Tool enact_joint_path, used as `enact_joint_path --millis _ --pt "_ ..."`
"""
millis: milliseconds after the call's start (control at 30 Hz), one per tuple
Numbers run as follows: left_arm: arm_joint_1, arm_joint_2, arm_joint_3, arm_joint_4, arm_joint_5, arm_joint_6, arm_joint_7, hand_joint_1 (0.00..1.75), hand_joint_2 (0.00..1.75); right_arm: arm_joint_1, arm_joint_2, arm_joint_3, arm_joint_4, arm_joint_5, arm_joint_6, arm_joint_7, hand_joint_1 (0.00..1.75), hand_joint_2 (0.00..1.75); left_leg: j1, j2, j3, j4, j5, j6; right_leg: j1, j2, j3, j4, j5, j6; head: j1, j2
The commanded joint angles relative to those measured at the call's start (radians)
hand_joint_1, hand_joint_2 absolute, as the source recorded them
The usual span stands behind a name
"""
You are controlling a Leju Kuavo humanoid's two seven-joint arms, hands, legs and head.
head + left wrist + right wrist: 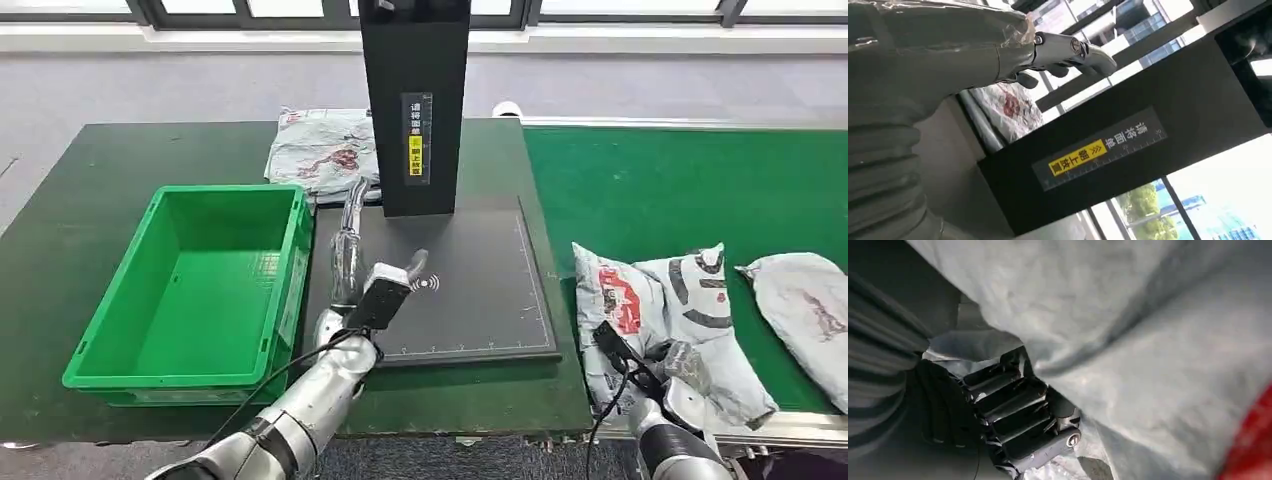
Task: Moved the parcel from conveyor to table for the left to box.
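Green conveyor (650, 190): crumpled grey parcel (665, 310), red-black print, right hand (672, 372) gripping.

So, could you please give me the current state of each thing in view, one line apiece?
green crate: empty, upright on the table.
grey parcel: lying on the conveyor, gripped by the right hand.
left hand: holding nothing, over the black mat.
second parcel: lying on the conveyor.
third parcel: lying on the table behind the crate.
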Motion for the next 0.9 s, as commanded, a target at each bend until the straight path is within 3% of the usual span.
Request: enact_joint_path --millis 33,67,133,167,233,300,400,500,800,833,867,900 --pt "-0.059 0.072 0.188 0.023 -0.087 -0.009 0.003 0.00 1.75 -0.098 0.079 0.036 -0.024 -0.081 -0.181 -0.098 1.75 1.75 0.000 0.008 -0.001 -0.002 0.001 -0.001 0.000 0.008 -0.004 -0.001 0.003 -0.001 0.000 0.000" --pt "-0.051 0.084 0.208 0.002 -0.091 0.001 0.003 0.00 1.75 -0.106 0.097 0.038 -0.108 -0.153 -0.298 -0.187 1.75 1.75 -0.001 0.008 -0.002 0.000 0.000 0.000 -0.001 0.008 -0.005 0.001 0.002 -0.001 0.000 0.000" --pt "-0.037 0.093 0.249 -0.023 -0.093 -0.016 0.003 0.00 1.75 -0.076 0.115 0.092 -0.281 -0.248 -0.331 -0.238 1.75 1.75 -0.001 0.012 -0.004 -0.001 0.001 -0.001 -0.002 0.011 -0.007 0.002 0.003 -0.002 0.000 0.000" --pt "-0.034 0.094 0.255 -0.027 -0.097 -0.020 0.004 0.00 1.75 -0.069 0.116 0.109 -0.317 -0.254 -0.313 -0.224 1.75 1.75 -0.001 0.008 -0.005 0.000 0.000 -0.001 -0.002 0.008 -0.007 0.003 0.002 -0.001 0.000 0.000" --pt "-0.027 0.101 0.286 -0.056 -0.141 0.008 0.018 0.00 1.75 -0.090 0.127 0.178 -0.435 -0.372 -0.338 -0.308 1.75 1.75 -0.002 0.006 -0.007 0.000 0.003 -0.001 -0.003 0.006 -0.010 0.003 0.002 -0.002 0.000 0.000" --pt "-0.017 0.104 0.299 -0.081 -0.162 -0.006 0.033 0.00 1.75 -0.108 0.119 0.224 -0.445 -0.386 -0.324 -0.268 1.75 1.75 -0.002 0.003 -0.009 0.000 0.005 -0.001 -0.002 0.004 -0.011 0.004 0.003 -0.001 0.000 0.000" --pt "-0.015 0.102 0.301 -0.096 -0.200 0.000 0.049 0.00 1.75 -0.136 0.124 0.258 -0.454 -0.464 -0.364 -0.340 1.75 1.75 -0.001 0.004 -0.008 -0.001 0.004 -0.002 -0.002 0.006 -0.010 0.003 0.003 -0.002 0.000 0.000" --pt "-0.018 0.097 0.299 -0.125 -0.234 -0.002 0.079 0.00 1.75 -0.184 0.131 0.326 -0.489 -0.506 -0.337 -0.346 1.75 1.75 -0.002 0.003 -0.009 -0.001 0.005 -0.002 -0.002 0.005 -0.011 0.004 0.003 -0.002 0.000 0.000" --pt "-0.024 0.095 0.299 -0.126 -0.238 -0.008 0.083 0.00 1.75 -0.203 0.138 0.363 -0.497 -0.533 -0.307 -0.362 1.75 1.75 -0.002 0.001 -0.010 0.000 0.005 -0.002 -0.002 0.003 -0.012 0.004 0.002 -0.001 0.000 0.000" --pt "-0.034 0.089 0.304 -0.115 -0.236 -0.015 0.077 0.00 1.75 -0.232 0.151 0.436 -0.490 -0.580 -0.288 -0.375 1.75 1.75 -0.001 0.001 -0.010 0.000 0.005 -0.002 -0.002 0.003 -0.012 0.004 0.002 -0.001 0.000 0.000" --pt "-0.016 0.072 0.298 -0.082 -0.198 0.001 0.017 0.00 1.75 -0.210 0.226 0.683 -0.489 -0.622 -0.234 -0.414 1.75 1.75 -0.001 0.000 -0.013 0.001 0.005 -0.002 -0.002 0.003 -0.014 0.005 0.003 -0.001 0.000 0.000" --pt "-0.016 0.071 0.296 -0.079 -0.195 0.004 0.014 0.00 1.75 -0.208 0.232 0.693 -0.490 -0.616 -0.241 -0.404 1.75 1.75 -0.001 0.002 -0.012 0.000 0.005 -0.002 -0.002 0.005 -0.014 0.004 0.003 -0.002 0.000 0.000"
